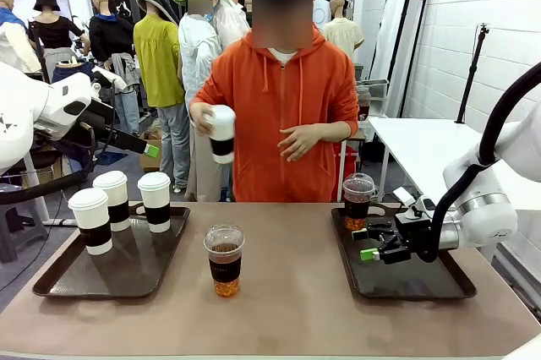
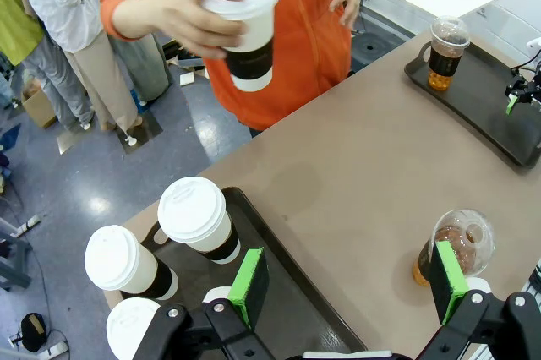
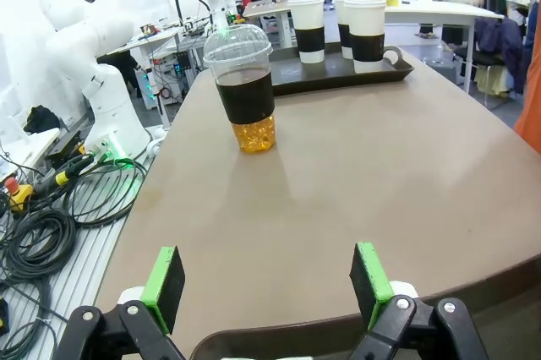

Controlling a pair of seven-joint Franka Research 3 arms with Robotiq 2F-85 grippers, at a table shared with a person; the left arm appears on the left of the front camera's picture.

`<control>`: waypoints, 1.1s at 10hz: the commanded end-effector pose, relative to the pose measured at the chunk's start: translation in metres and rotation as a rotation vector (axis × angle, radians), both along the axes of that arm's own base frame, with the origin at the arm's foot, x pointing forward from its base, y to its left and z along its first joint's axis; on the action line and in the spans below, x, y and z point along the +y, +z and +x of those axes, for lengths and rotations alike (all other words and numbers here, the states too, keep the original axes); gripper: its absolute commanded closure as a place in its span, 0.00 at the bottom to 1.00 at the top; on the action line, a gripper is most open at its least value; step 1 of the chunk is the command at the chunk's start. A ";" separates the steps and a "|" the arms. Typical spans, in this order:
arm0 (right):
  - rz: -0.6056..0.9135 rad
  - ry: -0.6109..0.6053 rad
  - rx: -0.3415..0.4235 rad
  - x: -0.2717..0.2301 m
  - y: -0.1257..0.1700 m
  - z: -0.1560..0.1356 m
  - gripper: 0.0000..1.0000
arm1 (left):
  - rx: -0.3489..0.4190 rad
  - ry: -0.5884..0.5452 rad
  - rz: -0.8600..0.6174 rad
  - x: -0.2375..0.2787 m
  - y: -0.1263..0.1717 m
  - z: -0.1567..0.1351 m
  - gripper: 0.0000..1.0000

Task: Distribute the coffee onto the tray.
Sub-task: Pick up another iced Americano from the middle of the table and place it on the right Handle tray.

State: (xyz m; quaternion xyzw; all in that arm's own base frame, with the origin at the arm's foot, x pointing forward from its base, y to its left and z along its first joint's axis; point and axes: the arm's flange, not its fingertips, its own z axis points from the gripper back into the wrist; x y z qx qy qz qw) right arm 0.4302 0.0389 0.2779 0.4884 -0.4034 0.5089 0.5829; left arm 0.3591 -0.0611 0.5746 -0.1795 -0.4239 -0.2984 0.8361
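Three white lidded cups (image 1: 112,199) stand on the left tray (image 1: 59,280). The person holds a fourth white cup (image 1: 221,133) above the table's far edge. One clear domed cup of coffee (image 1: 225,260) stands on the bare table between the trays, and another clear cup (image 1: 357,201) is on the right tray (image 1: 423,284). My right gripper (image 1: 372,243) hangs open and empty low over the right tray. My left gripper (image 2: 348,284) is open and high above the left tray's white cups (image 2: 196,216) and the middle clear cup (image 2: 456,246).
The person stands at the far side with the free hand (image 1: 297,140) raised. In the right wrist view, cables (image 3: 42,225) lie on a ribbed metal platform beyond the table's edge. Bare tabletop (image 1: 287,309) lies between the trays.
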 end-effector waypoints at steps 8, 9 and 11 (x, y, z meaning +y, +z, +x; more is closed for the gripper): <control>0.034 -0.089 -0.031 0.083 0.004 -0.039 0.00 | 0.005 -0.001 -0.004 0.001 -0.001 0.000 0.00; 0.021 -0.092 -0.034 0.094 0.002 -0.039 0.00 | 0.005 -0.001 -0.004 0.001 -0.001 0.000 0.00; -0.005 -0.101 -0.041 0.118 0.000 -0.039 0.00 | 0.005 -0.001 -0.004 0.001 -0.001 0.000 0.00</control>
